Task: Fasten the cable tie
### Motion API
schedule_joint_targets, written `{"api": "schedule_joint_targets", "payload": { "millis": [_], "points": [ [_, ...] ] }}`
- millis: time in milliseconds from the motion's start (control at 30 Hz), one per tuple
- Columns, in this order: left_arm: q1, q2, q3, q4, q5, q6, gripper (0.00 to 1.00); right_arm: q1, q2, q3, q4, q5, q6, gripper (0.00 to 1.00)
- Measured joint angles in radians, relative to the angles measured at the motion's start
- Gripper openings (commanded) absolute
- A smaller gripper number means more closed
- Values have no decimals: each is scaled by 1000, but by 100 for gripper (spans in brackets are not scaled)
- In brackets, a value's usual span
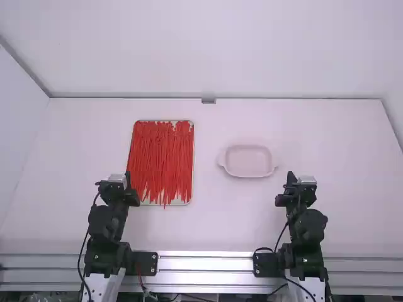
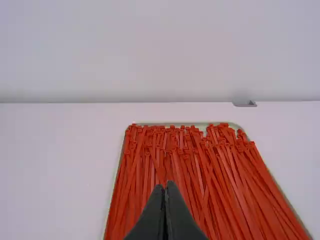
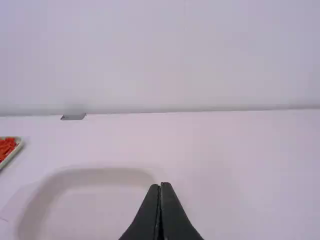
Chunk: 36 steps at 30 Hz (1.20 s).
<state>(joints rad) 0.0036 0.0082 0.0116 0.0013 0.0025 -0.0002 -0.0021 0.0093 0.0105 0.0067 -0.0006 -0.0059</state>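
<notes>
cable ties (image 1: 161, 162): a thick red pile, lying lengthwise on a flat pale tray (image 1: 165, 121), left of the desk's (image 1: 82, 151) middle. the pile covers nearly the whole tray; only a thin strip of rim shows at the far end and along the sides. a few tie ends stick out past the near edge. in the left wrist view the ties (image 2: 200, 170) fan out toward the camera, heads bunched at the tray's far rim (image 2: 200, 124).

left fingers (image 1: 118, 189): held well above the desk, near the tray's near left corner, pointing up the length of the pile. in the wrist view the left fingers (image 2: 161, 210) are pressed together with no gap, nothing between them, tips over the near part of the pile. they don't touch the ties.

right fingers (image 1: 295, 187): well apart from the ties, on the right side of the desk. in the wrist view the right fingers (image 3: 156, 210) are likewise closed tight and hold nothing.

white dish (image 1: 247, 160): shallow, with small side handles, right of the tray and apart from it, just left of the right fingers; its right end lies to the left of the tips.

small grey tab (image 1: 208, 99) at the desk's far edge, middle.
</notes>
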Motion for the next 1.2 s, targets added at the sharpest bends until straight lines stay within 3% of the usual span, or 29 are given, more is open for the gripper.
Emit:
{"api": "schedule_joint_targets", "payload": {
  "millis": [300, 633, 1200],
  "points": [
    [0, 6, 0, -1, 0, 0, 4, 0, 6, 0, 3, -2, 0, 4],
    [0, 98, 66, -46, 23, -4, 14, 3, 101, 37, -14, -7, 6, 14],
    [5, 452, 374, -248, 122, -57, 45, 66, 418, 309, -107, -12, 18, 45]
  ]
}}
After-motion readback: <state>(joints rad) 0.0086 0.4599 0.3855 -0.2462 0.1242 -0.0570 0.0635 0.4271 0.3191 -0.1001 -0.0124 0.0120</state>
